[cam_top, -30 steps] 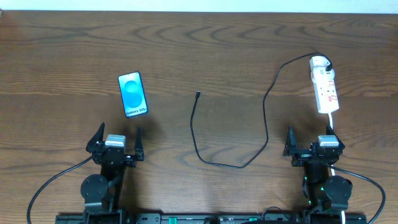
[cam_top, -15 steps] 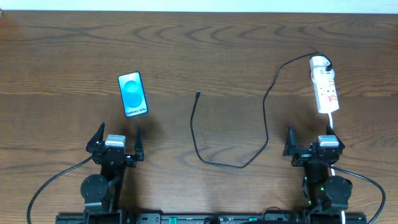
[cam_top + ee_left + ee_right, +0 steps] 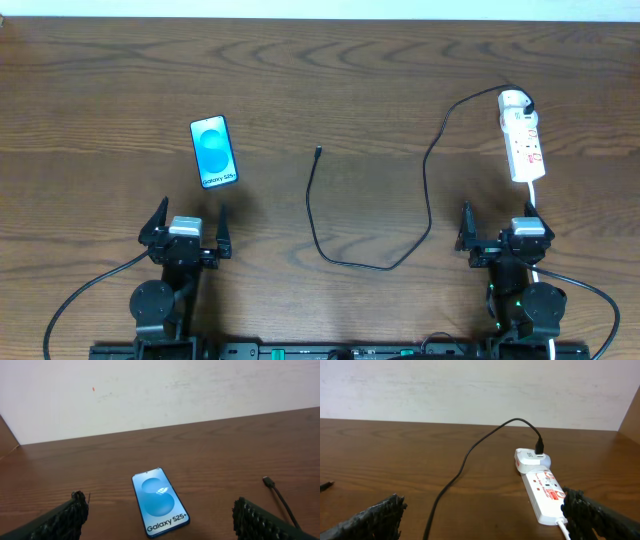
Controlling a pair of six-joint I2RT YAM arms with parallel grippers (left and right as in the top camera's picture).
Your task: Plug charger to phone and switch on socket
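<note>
With the left tool [image 3: 192,210] and right tool [image 3: 497,214] both gaping and empty, the charger [image 3: 465,458], right of the phone [image 3: 214,152], looks limp and light, so its stiffer plug tip [image 3: 318,151] seems best pinched.

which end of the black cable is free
The small plug tip of the charger, lying loose nearer the phone; the other end is plugged into the socket.

You can't read the socket [image 3: 524,147] switches from overhead: they're too small. In the left wrist view the charger [image 3: 269,482] disappears behind one of the fingers [image 3: 260,522], both cropped by the bottom edge.
</note>
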